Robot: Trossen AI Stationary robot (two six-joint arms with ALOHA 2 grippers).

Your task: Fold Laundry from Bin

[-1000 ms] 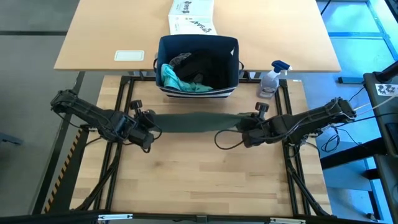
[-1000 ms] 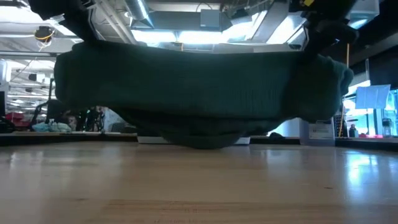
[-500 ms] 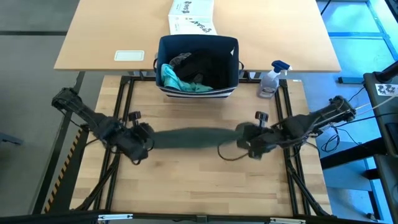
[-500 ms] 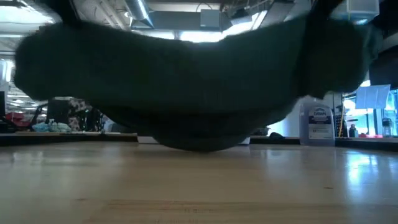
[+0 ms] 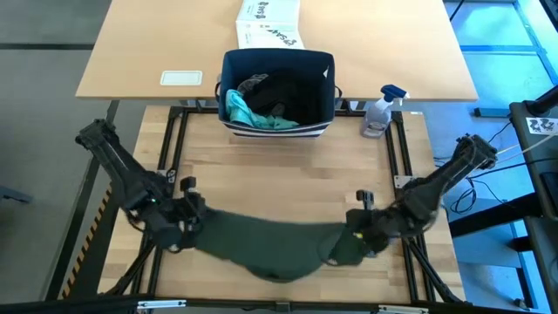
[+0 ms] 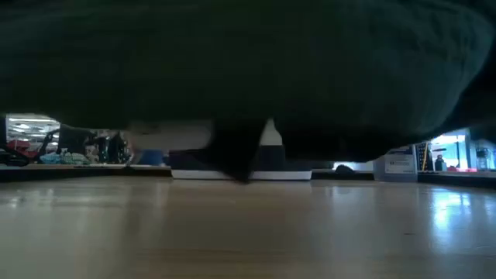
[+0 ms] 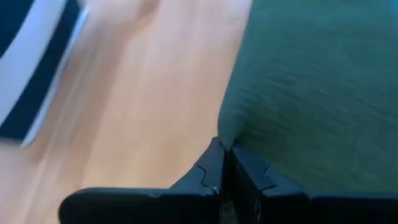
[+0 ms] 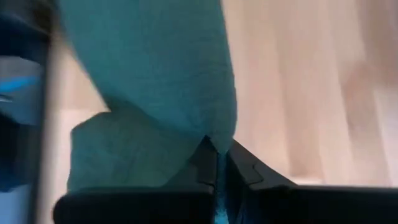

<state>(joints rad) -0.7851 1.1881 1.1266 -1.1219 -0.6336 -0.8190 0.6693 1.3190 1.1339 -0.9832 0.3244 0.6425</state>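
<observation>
Near the front edge of the worktop: one olive-green garment, long axis running left to right, its middle sagging forward. Left claw pinched tight on its left end; right claw pinched tight on its right end, where the cloth bunches. Behind, well apart: navy bin holding teal and black laundry.

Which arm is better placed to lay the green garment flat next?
Neither alone: the left gripper and right gripper each pinch one end of the green garment, which sags between them near the table's front edge. Both must lower together.
</observation>
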